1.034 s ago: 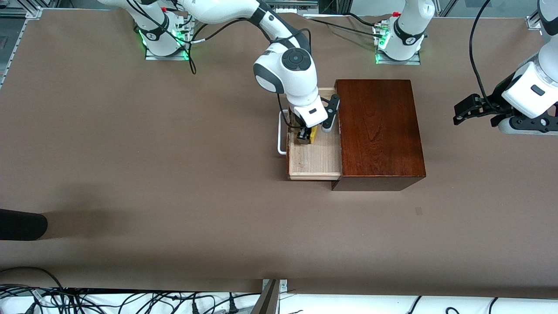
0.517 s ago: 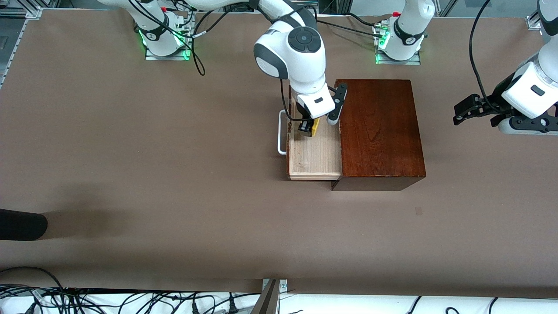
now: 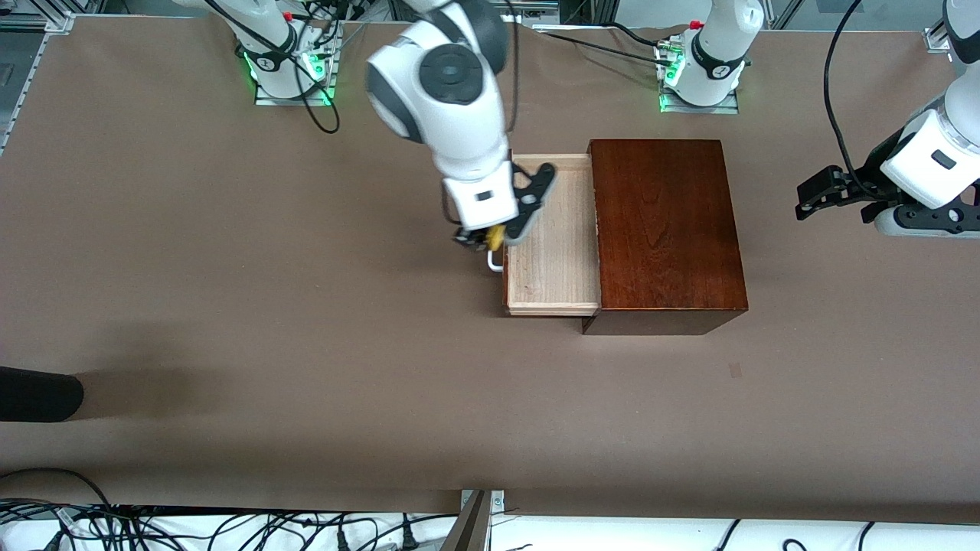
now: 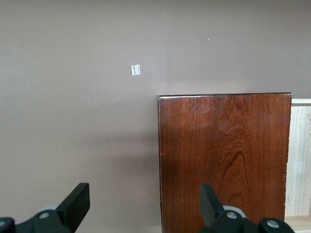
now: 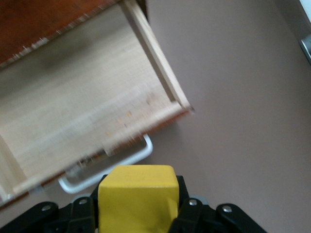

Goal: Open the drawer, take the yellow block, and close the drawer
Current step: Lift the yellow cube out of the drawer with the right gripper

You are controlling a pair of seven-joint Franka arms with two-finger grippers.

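Right end effector (image 3: 484,239) clamped on the yellow block (image 3: 496,237), held up in the air over the front edge of the drawer (image 3: 553,229), right above the white bar handle (image 3: 494,264). In the right wrist view, yellow block (image 5: 137,195) pinched between the two black fingers (image 5: 192,213), with the handle (image 5: 108,169) and the drawer's pale wooden floor (image 5: 82,111) below. Nothing lying in the part of the tray that shows.

Drawer pulled well out of the dark-brown wooden box (image 3: 664,223), toward the right arm's end of the desk (image 3: 230,306). Box sitting near the middle of the desk, closer to the left arm's end.

Left end effector (image 3: 819,191) waiting in the air over the left arm's end of the desk, well apart from the box, fingers spread apart and gripping nothing. In the left wrist view, its two dark fingertips (image 4: 77,201) standing wide, with the box top (image 4: 223,155) and a small pale mark (image 4: 136,70) on the desk below.
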